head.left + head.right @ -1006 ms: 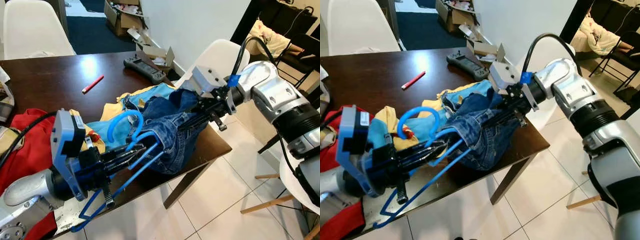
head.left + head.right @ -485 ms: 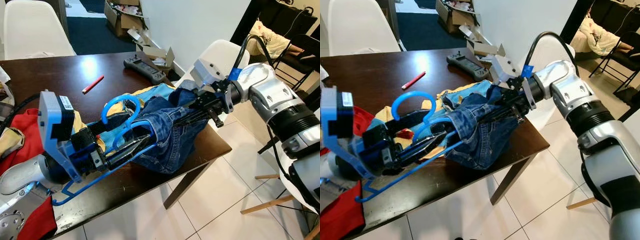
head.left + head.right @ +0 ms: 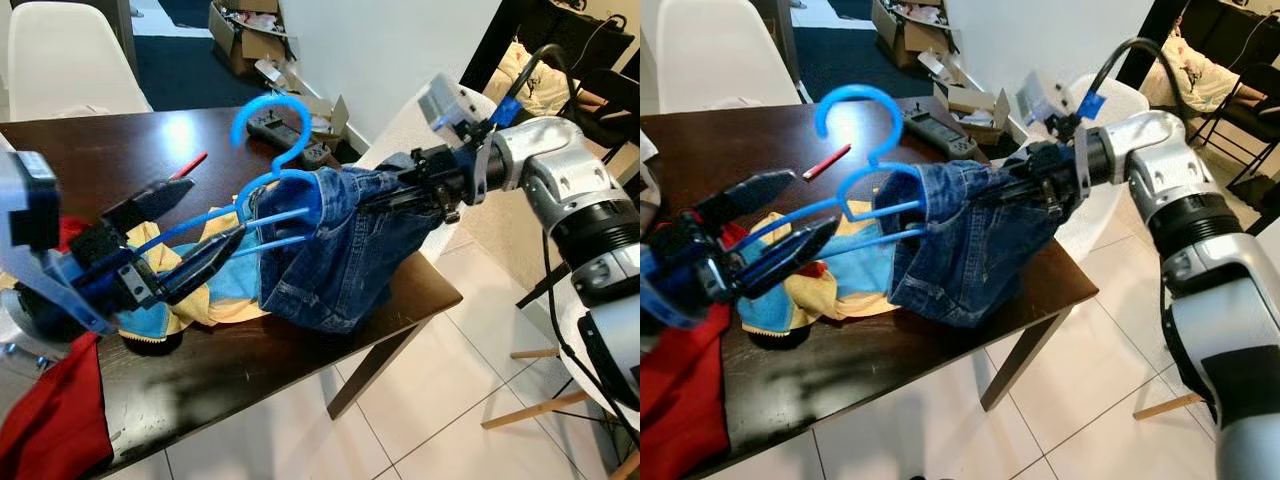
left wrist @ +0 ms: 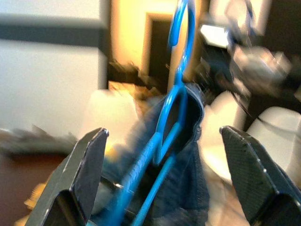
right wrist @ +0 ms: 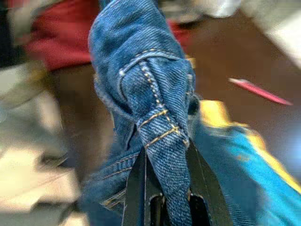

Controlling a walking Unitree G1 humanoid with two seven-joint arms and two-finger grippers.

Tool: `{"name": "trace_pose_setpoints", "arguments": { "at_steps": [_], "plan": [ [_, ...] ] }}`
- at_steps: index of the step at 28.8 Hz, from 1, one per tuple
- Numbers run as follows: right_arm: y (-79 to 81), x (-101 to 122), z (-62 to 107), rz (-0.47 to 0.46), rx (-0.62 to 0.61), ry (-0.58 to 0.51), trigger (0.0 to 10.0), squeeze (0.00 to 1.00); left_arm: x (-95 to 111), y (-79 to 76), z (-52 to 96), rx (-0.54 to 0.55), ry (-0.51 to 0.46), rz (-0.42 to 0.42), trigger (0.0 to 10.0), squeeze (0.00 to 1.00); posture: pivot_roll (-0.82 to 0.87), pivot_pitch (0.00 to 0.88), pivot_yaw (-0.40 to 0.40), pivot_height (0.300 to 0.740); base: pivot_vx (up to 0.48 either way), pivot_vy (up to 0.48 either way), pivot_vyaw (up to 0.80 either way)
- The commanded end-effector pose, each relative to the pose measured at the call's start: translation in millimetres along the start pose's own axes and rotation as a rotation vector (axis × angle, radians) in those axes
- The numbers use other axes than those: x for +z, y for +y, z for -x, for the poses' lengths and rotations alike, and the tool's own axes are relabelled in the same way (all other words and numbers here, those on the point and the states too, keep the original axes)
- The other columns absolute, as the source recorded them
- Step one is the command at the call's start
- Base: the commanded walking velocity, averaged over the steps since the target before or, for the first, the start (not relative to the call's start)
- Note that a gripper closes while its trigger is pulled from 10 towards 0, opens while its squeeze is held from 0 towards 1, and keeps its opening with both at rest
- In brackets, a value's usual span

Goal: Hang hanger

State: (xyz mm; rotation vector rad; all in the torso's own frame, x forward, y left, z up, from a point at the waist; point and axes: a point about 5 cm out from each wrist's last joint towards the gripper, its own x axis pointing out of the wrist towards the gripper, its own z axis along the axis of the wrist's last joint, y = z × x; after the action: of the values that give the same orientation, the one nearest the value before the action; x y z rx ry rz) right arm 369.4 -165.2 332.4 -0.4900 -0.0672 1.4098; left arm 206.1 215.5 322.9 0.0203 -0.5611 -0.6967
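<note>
The blue hanger (image 3: pixel 262 190) is raised above the dark surface (image 3: pixel 110 150), its hook pointing up and its shoulder end threaded into the denim garment (image 3: pixel 345 250); the landmark here is that garment, which drapes from the hanger down towards the near edge of the surface. The left claw (image 3: pixel 780 225), on the side of the garment away from the right arm, has its fingers spread apart around the hanger's lower bars, so the hanger seems to rest on or between them rather than being pinched, though whether any finger presses it cannot be told. The right claw (image 5: pixel 164 188) is clamped on a bunched fold of the denim at the garment's far side, probably to hold the cloth taut and keep it seated on the hanger's shoulder. Beneath the garment lie yellow and turquoise clothes (image 3: pixel 855 280); beyond it sit a red marker (image 3: pixel 187 166) and a black controller (image 3: pixel 935 130). Judging from this, the garment is only partly on the hanger.
</note>
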Motion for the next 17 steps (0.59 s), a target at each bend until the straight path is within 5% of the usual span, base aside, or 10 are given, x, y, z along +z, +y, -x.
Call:
{"name": "trace_pose_setpoints", "arguments": {
  "at_steps": [1, 5, 7, 10, 13, 14, 17],
  "plan": [
    [-4.7, 6, 12.5, 0.014, -0.072, -0.022, 0.0, 0.0, 8, 0.7, 1.7, 0.009, -0.032, -0.019, 10.0, 1.0, 0.14, 0.093, -0.209, 0.74, 0.0, 0.0, 0.0],
    [-18.1, 6, 20.7, -0.003, -0.315, -0.05, 0.0, 0.0, 46, 1.4, 0.4, -0.014, -0.257, 0.02, 10.0, 1.0, 0.14, 0.092, -0.204, 0.74, 0.0, 0.0, 0.0],
    [-18.1, 6, 20.7, -0.003, -0.315, -0.05, 0.0, 0.0, 46, 1.4, 0.4, -0.014, -0.257, 0.02, 10.0, 1.0, 0.14, 0.092, -0.204, 0.74, 0.0, 0.0, 0.0],
    [-30.0, 15, 26.5, -0.009, -0.497, -0.091, 0.0, 0.0, 37, -25.7, 3.8, -0.177, -0.24, 0.156, 10.0, 1.0, 0.14, 0.089, -0.201, 0.74, 0.0, 0.0, 0.0],
    [-34.2, 19, 29.3, -0.012, -0.564, -0.107, 0.0, 0.0, 23, -37.9, 5.6, -0.223, -0.194, 0.22, 10.0, 1.0, 0.14, 0.088, -0.2, 0.74, 0.0, 0.0, 0.0],
    [-37.6, 24, 31.2, -0.014, -0.611, -0.128, 0.0, 0.0, 8, -45.9, 5.9, -0.229, -0.158, 0.281, 10.0, 0.0, 0.14, 0.086, -0.2, 0.74, 0.0, 0.0, 0.0],
    [-41.6, 33, 33.9, -0.016, -0.66, -0.174, 0.0, 0.0, -19, -51.0, 2.8, -0.161, -0.103, 0.372, 10.0, 0.0, 0.14, 0.086, -0.199, 0.74, 0.0, 0.0, 0.0]
  ]
}}
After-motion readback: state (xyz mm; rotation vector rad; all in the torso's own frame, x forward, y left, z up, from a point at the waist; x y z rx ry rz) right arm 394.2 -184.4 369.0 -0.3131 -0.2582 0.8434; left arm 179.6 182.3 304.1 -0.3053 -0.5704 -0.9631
